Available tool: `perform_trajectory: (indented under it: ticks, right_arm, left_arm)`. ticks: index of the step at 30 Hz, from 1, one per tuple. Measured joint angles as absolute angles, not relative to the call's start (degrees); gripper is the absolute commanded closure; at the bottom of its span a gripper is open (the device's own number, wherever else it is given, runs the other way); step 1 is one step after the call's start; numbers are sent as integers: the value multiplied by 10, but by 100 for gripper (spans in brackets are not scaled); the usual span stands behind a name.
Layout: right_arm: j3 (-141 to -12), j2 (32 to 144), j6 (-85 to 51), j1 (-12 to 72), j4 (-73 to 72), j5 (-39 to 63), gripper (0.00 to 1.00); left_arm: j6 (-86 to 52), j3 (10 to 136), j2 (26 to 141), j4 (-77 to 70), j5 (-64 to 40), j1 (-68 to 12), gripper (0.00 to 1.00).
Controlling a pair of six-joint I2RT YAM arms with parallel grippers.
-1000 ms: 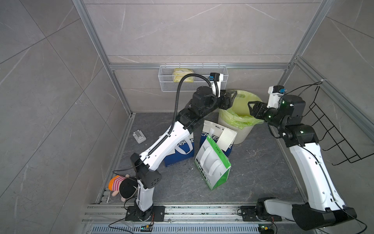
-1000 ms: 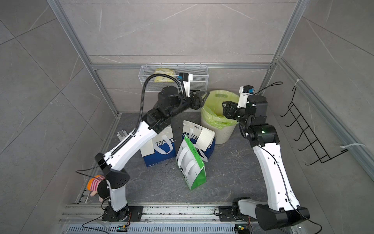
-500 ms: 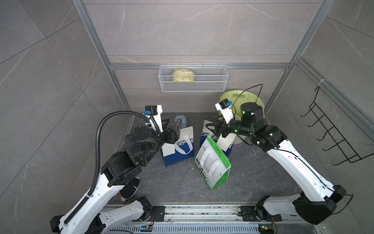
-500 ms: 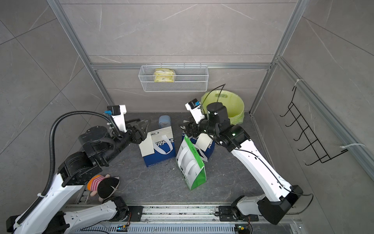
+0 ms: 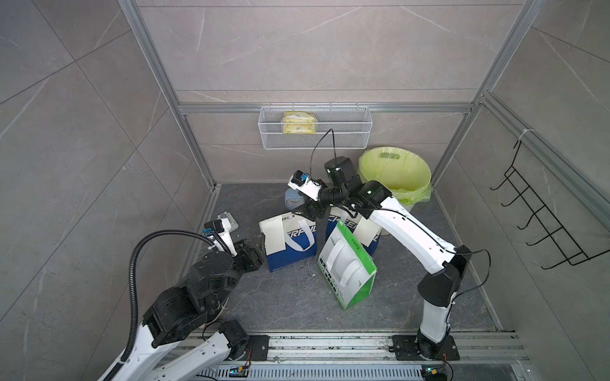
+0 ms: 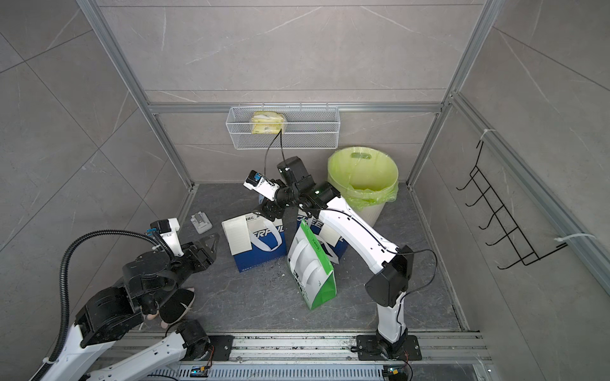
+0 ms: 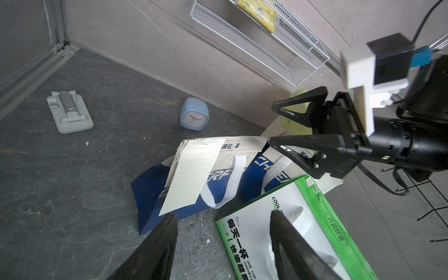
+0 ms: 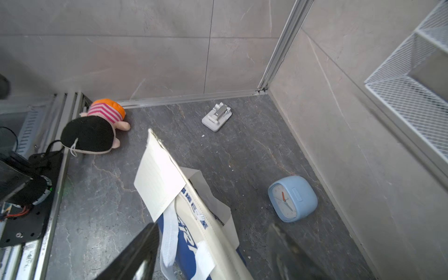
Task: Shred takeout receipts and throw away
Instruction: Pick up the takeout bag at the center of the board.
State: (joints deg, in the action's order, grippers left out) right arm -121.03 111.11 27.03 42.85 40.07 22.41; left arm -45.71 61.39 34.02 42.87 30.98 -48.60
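A blue-and-white bag stood just ahead of the left gripper, jaws wide and empty. The right gripper, also open and empty, hovered over its top. A takeout receipt hung between them.

Green-and-white paper bag: I read "COOL", "每天一杯", "ONE CUP", and "开启好运" in a round green badge. First blue-and-white paper bag: "ERF". Second blue-and-white paper bag: "CHE".
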Motion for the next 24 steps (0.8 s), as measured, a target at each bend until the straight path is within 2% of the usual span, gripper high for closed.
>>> perform_trajectory:
  ticks: [6,10,18,20,22,24]
  right_arm:
    - [-1282,1188,301,436,444,216,29]
    - [-1334,1224,317,441,480,203,37]
    - [-1386,1254,345,458,559,188,57]
    - [-1387,1254,348,459,568,188,67]
    - [-1387,1254,352,459,576,188,81]
    - [-1387,1254,353,459,582,188,84]
  left_arm:
    - [-489,557,309,431,311,-486,35]
    - [-500,538,296,433,312,-486,35]
    - [-519,526,285,432,314,-486,35]
    - [-519,524,285,432,314,-486,35]
    - [-519,524,286,432,314,-486,35]
    - [-519,524,287,431,314,-486,35]
